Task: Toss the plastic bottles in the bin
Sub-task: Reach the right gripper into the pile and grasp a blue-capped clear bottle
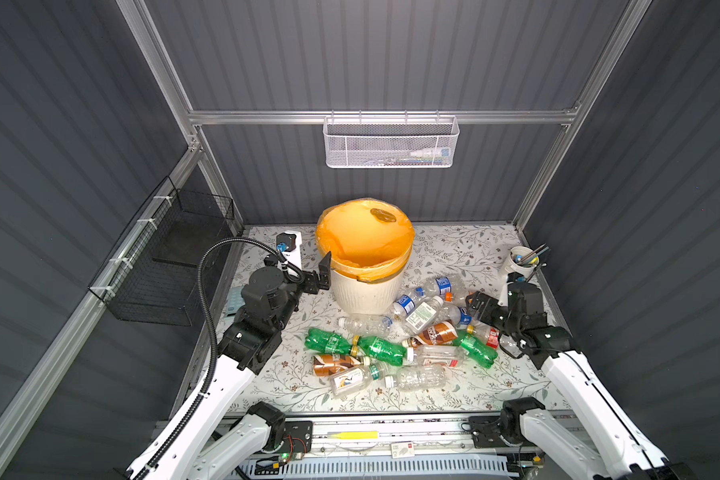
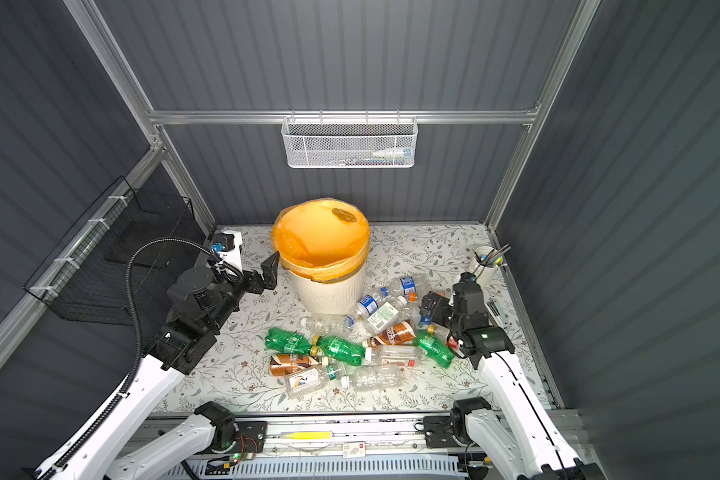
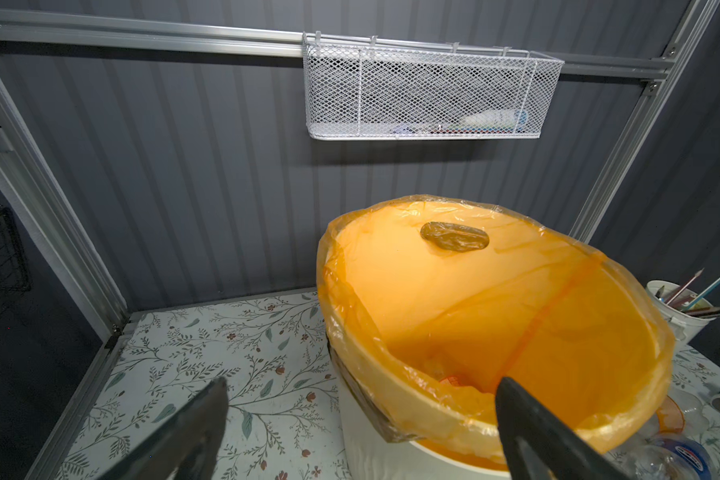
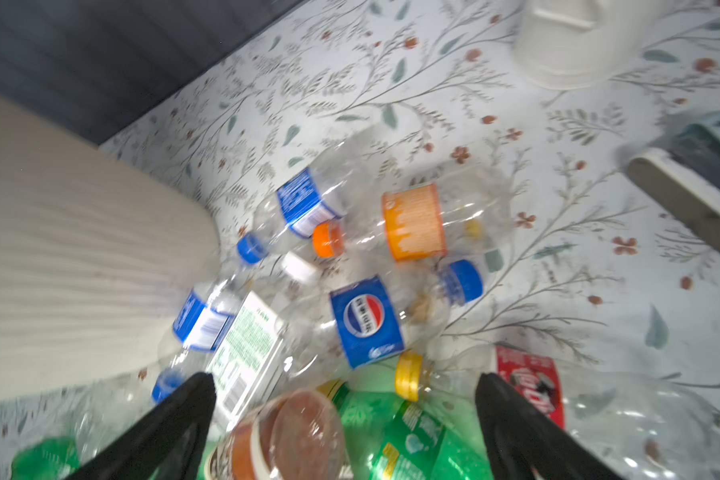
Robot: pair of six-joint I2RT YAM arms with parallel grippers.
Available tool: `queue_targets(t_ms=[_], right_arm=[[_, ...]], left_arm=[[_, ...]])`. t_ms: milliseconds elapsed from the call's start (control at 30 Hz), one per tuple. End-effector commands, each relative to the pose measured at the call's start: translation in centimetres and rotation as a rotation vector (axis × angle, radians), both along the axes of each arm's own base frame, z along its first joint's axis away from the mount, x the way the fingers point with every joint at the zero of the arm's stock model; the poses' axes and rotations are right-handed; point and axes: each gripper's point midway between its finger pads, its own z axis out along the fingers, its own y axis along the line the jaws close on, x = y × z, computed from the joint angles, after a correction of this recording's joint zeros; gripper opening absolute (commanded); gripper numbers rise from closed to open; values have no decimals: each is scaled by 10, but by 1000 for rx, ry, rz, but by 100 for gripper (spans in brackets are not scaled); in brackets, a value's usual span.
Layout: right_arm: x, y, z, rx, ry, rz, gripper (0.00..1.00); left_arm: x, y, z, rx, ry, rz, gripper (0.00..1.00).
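Observation:
The bin (image 1: 364,291) (image 2: 325,291), a cream ribbed bucket lined with an orange bag (image 3: 495,316), stands at the back middle of the table. Several plastic bottles lie in a heap in front of it and to its right: green ones (image 1: 381,349) (image 2: 341,349), a brown-labelled one (image 1: 333,363), and clear ones with blue labels (image 4: 366,322) or an orange label (image 4: 414,222). My left gripper (image 1: 324,272) (image 2: 269,270) (image 3: 362,384) is open and empty, level with the bin's left rim. Just above the heap's right side my right gripper (image 1: 474,305) (image 2: 427,305) (image 4: 346,378) hangs open over a green bottle (image 4: 412,436) and a brown one (image 4: 287,432).
A white mesh basket (image 1: 389,143) hangs on the back rail. A black wire basket (image 1: 171,257) is fixed to the left wall. A white cup of pens (image 1: 522,259) stands at the back right, close to my right arm. A pale blue object (image 1: 294,249) lies left of the bin.

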Motion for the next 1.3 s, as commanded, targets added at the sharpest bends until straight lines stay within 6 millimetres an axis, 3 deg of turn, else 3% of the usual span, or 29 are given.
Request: queue_targets(t_ms=[0,133,333,667,800,867,1067,1267], right_arm=[[-13,16,7,-172,-13,123,99],[-26,57,10,-297,-36,366,99],[-54,114,-2,-555,-69,739,99],[-121,171,-35,-650,-50,1164,99],[-148,189,-45,-630,-32,1292,96],[-156,193,-59,-666,25,1345,94],[-171,199,-77,-739,146,1430,90],[-172,196,-99,-840,236,1454,88]], left_arm=[[-2,17,-4,15,1,83,100],[1,26,-9,21,26,140,100],[5,36,-21,1,86,218,100],[16,56,-37,-6,163,322,100],[18,64,-40,-28,178,333,100],[19,66,-42,-34,188,333,100],[13,70,-43,-25,195,342,100],[9,72,-45,-10,198,340,100]])
